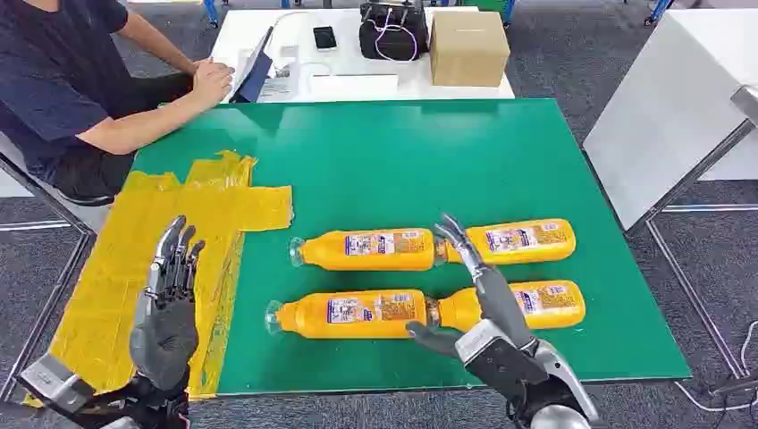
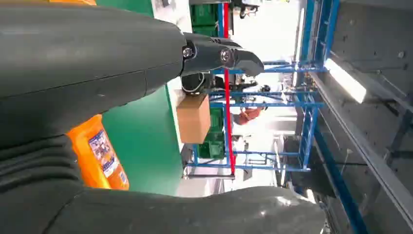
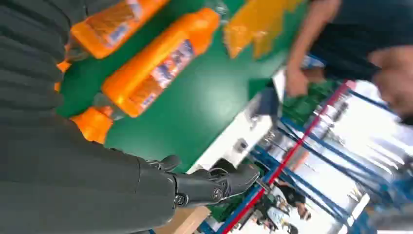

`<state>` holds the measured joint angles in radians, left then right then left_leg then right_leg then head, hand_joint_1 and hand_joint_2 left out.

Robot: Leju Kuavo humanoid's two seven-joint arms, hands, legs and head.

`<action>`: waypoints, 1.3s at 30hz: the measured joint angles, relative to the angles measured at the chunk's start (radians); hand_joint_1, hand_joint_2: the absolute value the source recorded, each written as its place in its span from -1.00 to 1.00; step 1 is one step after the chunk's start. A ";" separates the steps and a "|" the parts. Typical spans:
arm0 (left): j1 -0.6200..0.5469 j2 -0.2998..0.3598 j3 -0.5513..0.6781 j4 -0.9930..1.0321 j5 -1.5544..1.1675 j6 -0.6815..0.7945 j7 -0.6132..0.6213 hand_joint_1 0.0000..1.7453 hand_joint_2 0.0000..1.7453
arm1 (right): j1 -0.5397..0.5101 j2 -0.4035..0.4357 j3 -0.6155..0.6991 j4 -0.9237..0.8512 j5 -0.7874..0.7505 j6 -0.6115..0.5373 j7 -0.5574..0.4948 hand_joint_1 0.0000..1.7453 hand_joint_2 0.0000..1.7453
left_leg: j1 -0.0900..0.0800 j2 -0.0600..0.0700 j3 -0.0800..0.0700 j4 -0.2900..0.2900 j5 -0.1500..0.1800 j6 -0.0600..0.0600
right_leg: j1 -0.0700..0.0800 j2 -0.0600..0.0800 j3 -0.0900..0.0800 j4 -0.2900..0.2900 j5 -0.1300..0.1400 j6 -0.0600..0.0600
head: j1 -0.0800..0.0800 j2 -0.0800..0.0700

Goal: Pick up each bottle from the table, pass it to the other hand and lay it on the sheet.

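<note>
Several orange bottles lie on their sides on the green table, in two rows. The far row holds one bottle on the left and another on the right. In the near row lie a left bottle and a right bottle. My right hand hovers open over the gap between them, fingers spread above the near right bottle's neck and holding nothing. My left hand is raised open over the yellow sheet at the table's left. Two of the bottles lie beyond my right hand.
A person sits at the far left corner, hands on a tablet. Behind the green table a white table carries a cardboard box, a black bag and a phone. A white panel stands to the right.
</note>
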<state>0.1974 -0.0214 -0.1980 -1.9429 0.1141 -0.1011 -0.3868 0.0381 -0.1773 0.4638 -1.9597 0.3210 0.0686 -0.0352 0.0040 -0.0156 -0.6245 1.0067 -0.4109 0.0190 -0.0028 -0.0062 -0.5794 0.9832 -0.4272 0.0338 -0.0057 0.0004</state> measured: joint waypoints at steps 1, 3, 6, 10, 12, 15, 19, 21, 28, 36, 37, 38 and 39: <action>-0.003 0.000 0.000 0.000 0.000 -0.004 0.003 -1.00 -1.00 | -0.005 -0.008 0.007 0.003 0.023 0.007 0.015 -1.00 1.00 | 0.000 0.000 0.000 0.000 0.000 0.000 | 0.000 0.000 0.000 0.000 0.000 0.000 | 0.000 0.000; -0.007 0.000 -0.001 0.000 0.000 -0.007 0.009 -1.00 -1.00 | -0.020 -0.021 0.025 0.011 0.070 0.016 0.039 -1.00 1.00 | 0.000 0.000 0.000 0.000 0.000 0.000 | 0.000 0.000 0.000 0.000 0.000 0.000 | 0.000 0.000; -0.012 0.000 -0.001 0.000 0.000 -0.010 0.015 -1.00 -1.00 | -0.044 -0.035 0.053 0.025 0.105 0.031 0.060 -1.00 1.00 | 0.000 0.000 0.000 0.000 0.000 0.000 | 0.000 0.000 0.000 0.000 0.000 0.000 | 0.000 0.000; -0.018 0.000 -0.002 0.000 -0.002 -0.017 0.023 -1.00 -1.00 | -0.076 -0.042 0.086 0.050 0.122 0.041 0.072 -1.00 1.00 | 0.000 0.000 0.000 0.000 0.000 0.000 | 0.000 0.000 0.000 0.000 0.000 0.000 | 0.000 0.000; -0.022 0.000 -0.002 0.000 -0.002 -0.022 0.026 -1.00 -1.00 | -0.091 -0.042 0.101 0.062 0.127 0.045 0.075 -1.00 1.00 | 0.000 0.000 0.000 0.000 0.000 0.000 | 0.000 0.000 0.000 0.000 0.000 0.000 | 0.000 0.000; -0.028 0.000 -0.002 0.000 -0.004 -0.024 0.028 -1.00 -1.00 | -0.108 -0.042 0.119 0.078 0.129 0.047 0.081 -1.00 1.00 | 0.000 0.000 0.000 0.000 0.000 0.000 | 0.000 0.000 0.000 0.000 0.000 0.000 | 0.000 0.000; -0.034 0.000 -0.002 0.001 -0.005 -0.026 0.033 -1.00 -1.00 | -0.132 -0.042 0.138 0.101 0.131 0.064 0.095 -1.00 1.00 | 0.000 0.000 0.000 0.000 0.000 0.000 | 0.000 0.000 0.000 0.000 0.000 0.000 | 0.000 0.000; -0.041 0.000 -0.003 0.004 -0.005 -0.028 0.035 -1.00 -1.00 | -0.150 -0.042 0.153 0.122 0.136 0.076 0.107 -1.00 1.00 | 0.000 0.000 0.000 0.000 0.000 0.000 | 0.000 0.000 0.000 0.000 0.000 0.000 | 0.000 0.000; -0.048 0.000 -0.005 0.010 -0.005 -0.032 0.037 -1.00 -1.00 | -0.179 -0.042 0.177 0.161 0.138 0.081 0.110 -1.00 1.00 | 0.000 0.000 0.000 0.000 0.000 0.000 | 0.000 0.000 0.000 0.000 0.000 0.000 | 0.000 0.000; -0.063 0.000 -0.013 0.019 0.000 -0.044 0.046 -1.00 -1.00 | -0.226 -0.040 0.209 0.225 0.141 0.120 0.139 -1.00 1.00 | 0.000 0.000 0.000 0.000 0.000 0.000 | 0.000 0.000 0.000 0.000 0.000 0.000 | 0.000 0.000; -0.067 0.000 -0.015 0.022 0.000 -0.045 0.048 -1.00 -1.00 | -0.237 -0.039 0.216 0.241 0.142 0.123 0.139 -1.00 1.00 | 0.000 0.000 0.000 0.000 0.001 0.000 | 0.000 0.000 0.000 0.000 0.000 0.000 | 0.000 0.000; -0.070 0.000 -0.018 0.024 0.001 -0.045 0.051 -1.00 -1.00 | -0.248 -0.037 0.224 0.258 0.143 0.127 0.140 -1.00 1.00 | 0.000 0.000 0.000 0.000 0.001 0.000 | 0.000 0.000 0.000 0.000 0.000 0.000 | 0.000 0.000; -0.073 0.000 -0.021 0.027 0.002 -0.045 0.053 -1.00 -1.00 | -0.256 -0.034 0.231 0.276 0.143 0.129 0.140 -1.00 1.00 | 0.000 0.000 0.000 0.000 0.001 0.000 | 0.000 0.000 0.000 0.000 0.000 0.000 | 0.000 0.000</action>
<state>0.1242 -0.0214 -0.2194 -1.9158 0.1160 -0.1465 -0.3342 -0.2184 -0.2113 0.6947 -1.6837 0.4639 0.1972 0.1053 0.0040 -0.0156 -0.6245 1.0067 -0.4100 0.0192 -0.0028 -0.0063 -0.5794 0.9835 -0.4269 0.0340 -0.0053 0.0004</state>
